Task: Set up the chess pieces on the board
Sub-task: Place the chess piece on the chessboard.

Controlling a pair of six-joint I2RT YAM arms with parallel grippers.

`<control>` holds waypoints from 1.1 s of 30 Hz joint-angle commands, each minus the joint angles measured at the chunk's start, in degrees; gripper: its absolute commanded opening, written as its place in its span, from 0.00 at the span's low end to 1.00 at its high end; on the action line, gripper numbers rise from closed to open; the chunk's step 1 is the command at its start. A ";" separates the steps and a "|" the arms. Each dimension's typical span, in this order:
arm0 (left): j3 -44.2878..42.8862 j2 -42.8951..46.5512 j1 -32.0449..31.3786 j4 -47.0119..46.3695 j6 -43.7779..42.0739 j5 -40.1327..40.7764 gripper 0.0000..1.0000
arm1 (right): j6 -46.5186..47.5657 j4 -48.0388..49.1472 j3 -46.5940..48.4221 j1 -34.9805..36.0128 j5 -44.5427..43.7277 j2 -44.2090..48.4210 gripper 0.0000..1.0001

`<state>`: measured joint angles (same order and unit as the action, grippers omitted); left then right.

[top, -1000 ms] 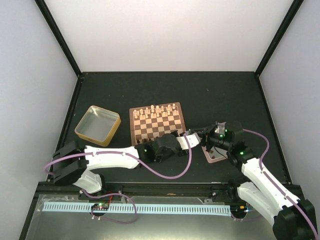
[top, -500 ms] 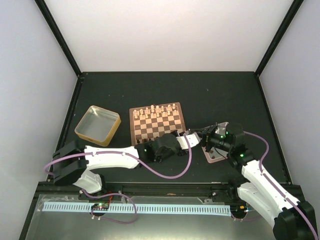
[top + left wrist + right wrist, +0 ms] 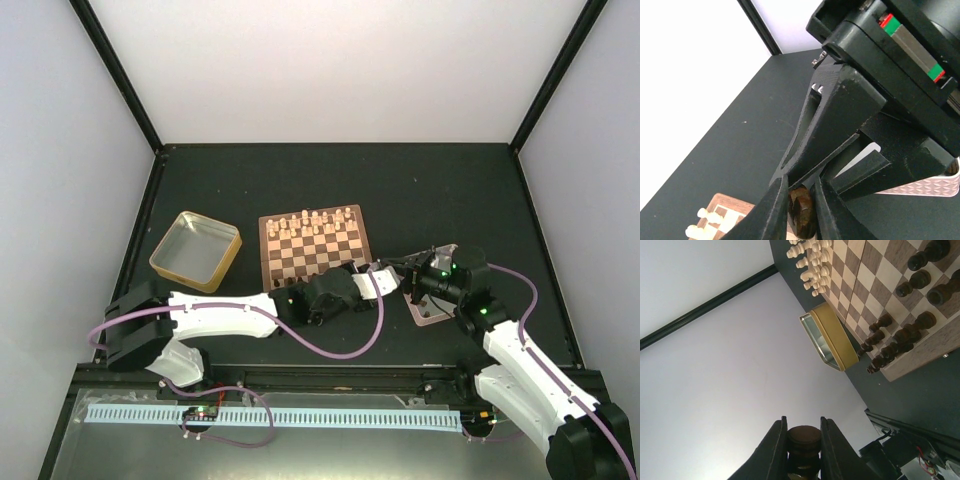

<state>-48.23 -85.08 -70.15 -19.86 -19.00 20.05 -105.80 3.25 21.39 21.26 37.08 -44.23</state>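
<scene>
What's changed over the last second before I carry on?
The right claw, gripping a dark brown wooden chess piece, stayed still beside the left claw, which shifted slightly and holds a second dark brown piece. Nothing visibly taken or released. The checkered wooden chessboard and the yellow-rimmed metal tin stayed put.

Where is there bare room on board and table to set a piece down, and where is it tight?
Free: middle rows of the board, between cream pieces and dark pieces; the table beyond the board; the strip between tin and board. Crowded: the board's near right corner, where left gripper and right gripper meet by the tray.
</scene>
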 commanded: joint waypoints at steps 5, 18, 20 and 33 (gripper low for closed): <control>0.78 0.80 -0.16 1.93 -1.05 1.83 0.02 | -1.14 3.29 0.06 0.37 1.98 1.05 0.14; -4.85 1.15 2.52 16.52 11.61 -0.37 0.02 | 14.57 -8.43 2.46 0.23 -7.50 0.80 0.57; -7.48 1.21 3.22 23.06 16.53 -0.83 0.01 | 18.40 -10.95 2.41 0.18 -11.09 0.81 0.59; -18.19 -6.83 8.81 48.29 29.31 -7.22 0.02 | 34.98 -23.18 5.74 -0.16 -27.51 1.46 0.60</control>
<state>-62.89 -88.03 -62.02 19.84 6.63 14.92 -76.93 -15.20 23.88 21.19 16.93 -44.03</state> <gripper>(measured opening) 0.081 0.603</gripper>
